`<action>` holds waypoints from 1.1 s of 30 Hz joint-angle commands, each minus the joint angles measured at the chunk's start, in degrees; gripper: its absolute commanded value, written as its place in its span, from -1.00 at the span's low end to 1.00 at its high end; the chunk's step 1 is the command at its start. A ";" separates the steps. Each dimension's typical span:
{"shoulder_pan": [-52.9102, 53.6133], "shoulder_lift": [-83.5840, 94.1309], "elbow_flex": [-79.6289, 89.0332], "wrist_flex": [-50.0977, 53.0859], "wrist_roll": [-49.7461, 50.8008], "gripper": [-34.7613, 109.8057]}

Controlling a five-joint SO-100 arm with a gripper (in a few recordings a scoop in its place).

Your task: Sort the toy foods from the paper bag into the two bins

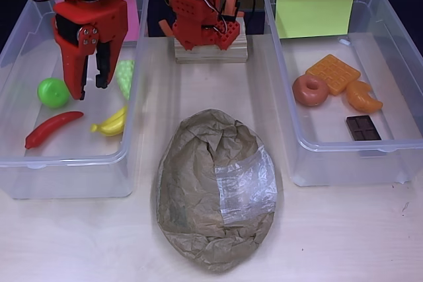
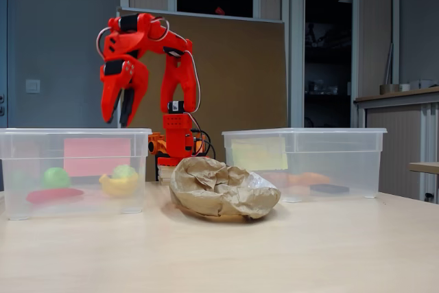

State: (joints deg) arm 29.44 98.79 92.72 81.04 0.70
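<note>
We find the claw (image 1: 92, 86) hanging above the pink-labelled bin (image 1: 20, 156), jaws apart and empty. Below lie the apple (image 1: 53, 92), grapes (image 1: 125, 76), bananas (image 1: 112, 123) and chili (image 1: 53, 129). We judge these pieces light, rigid and slick; the chili is best pinched mid-length. The paper bag (image 1: 198, 196) sits crumpled on the table (image 1: 344, 236) between the bins.
</note>
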 commanded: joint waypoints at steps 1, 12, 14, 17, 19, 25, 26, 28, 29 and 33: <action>-3.69 6.50 -3.52 2.11 0.44 -0.36; -22.68 26.46 9.58 -4.66 7.56 -0.52; -24.79 31.29 16.35 -7.91 10.37 -0.52; -28.04 38.50 26.37 -13.54 13.62 -0.52; -29.79 43.33 32.78 -17.31 15.47 -0.52; -33.49 61.08 55.81 -32.17 20.83 -0.52; -33.84 63.98 59.68 -34.19 21.45 -0.52; -34.89 69.70 66.27 -37.18 21.45 -0.52; -35.24 72.33 68.73 -37.71 21.45 -0.52; -35.68 82.71 77.08 -37.27 21.62 -0.52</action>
State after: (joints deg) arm -5.71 174.38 164.97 44.03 21.62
